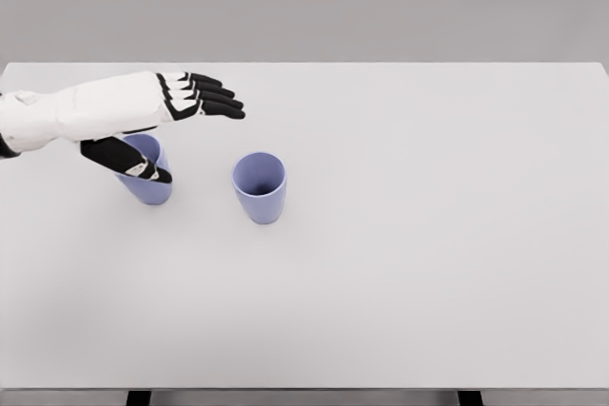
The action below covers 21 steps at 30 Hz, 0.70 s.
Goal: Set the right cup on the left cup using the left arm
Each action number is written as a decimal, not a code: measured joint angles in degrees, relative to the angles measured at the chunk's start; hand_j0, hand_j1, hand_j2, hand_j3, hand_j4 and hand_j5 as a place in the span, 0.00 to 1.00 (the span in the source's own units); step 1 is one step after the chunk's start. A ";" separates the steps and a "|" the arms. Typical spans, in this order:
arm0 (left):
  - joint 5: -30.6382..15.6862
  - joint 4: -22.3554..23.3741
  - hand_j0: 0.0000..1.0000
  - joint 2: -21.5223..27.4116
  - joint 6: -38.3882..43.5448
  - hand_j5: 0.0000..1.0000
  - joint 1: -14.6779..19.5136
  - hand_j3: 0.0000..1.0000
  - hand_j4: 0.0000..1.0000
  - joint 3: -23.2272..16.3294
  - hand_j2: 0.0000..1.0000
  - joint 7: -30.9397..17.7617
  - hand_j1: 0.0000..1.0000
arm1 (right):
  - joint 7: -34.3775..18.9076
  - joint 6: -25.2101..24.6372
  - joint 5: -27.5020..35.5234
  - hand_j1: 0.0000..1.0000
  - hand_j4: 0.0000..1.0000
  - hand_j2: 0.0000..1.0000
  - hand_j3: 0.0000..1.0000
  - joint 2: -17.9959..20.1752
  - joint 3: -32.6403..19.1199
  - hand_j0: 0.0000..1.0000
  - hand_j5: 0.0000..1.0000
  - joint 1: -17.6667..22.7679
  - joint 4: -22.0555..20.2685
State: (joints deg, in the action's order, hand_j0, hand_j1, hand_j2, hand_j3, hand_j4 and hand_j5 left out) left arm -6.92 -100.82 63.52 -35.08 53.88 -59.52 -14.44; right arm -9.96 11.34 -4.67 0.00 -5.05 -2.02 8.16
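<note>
The left arm [57, 116] is cut off by the picture's left edge, its upper part unseen. Directly beneath the left robot hand [166, 111], the left cup [147, 183] has its rim and upper wall partly hidden by palm and thumb. The desk [428, 282] runs off both sides.

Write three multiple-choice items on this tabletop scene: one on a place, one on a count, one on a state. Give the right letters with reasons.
1. Where is the left hand?
A. above and partly in front of the left cup
B. inside the right cup
C. off the table

2. How many cups are there?
A. one
B. two
C. three

3. How does the right cup stand?
A. tipped over
B. stacked on the other
C. upright, alone

Answers: 1 A, the thumb crosses the left cup's front. 2 B, two lavender cups show. 3 C, its open mouth faces up, apart from the other cup.
</note>
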 measured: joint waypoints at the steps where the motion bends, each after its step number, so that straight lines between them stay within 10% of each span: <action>1: -0.02 -0.02 1.00 -0.15 0.00 1.00 0.27 1.00 1.00 -0.13 1.00 0.00 1.00 | 0.02 0.00 0.07 1.00 1.00 1.00 1.00 0.00 -0.04 1.00 1.00 0.18 0.02; 8: -1.80 0.82 1.00 -2.89 0.06 1.00 13.17 1.00 1.00 -4.62 1.00 0.02 1.00 | 0.05 -0.02 0.32 1.00 1.00 1.00 1.00 0.00 -0.15 1.00 1.00 0.18 0.13; 21: 0.07 1.34 1.00 -5.47 0.01 1.00 14.85 1.00 1.00 -16.43 1.00 -1.27 1.00 | 0.05 -0.02 0.34 1.00 1.00 1.00 1.00 0.00 0.02 1.00 1.00 0.18 0.16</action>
State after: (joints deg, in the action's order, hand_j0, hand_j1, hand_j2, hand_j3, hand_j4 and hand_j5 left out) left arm -6.84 -99.48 58.05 -35.07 68.73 -75.95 -15.71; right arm -9.91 11.32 -4.33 0.00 -5.03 -1.85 8.32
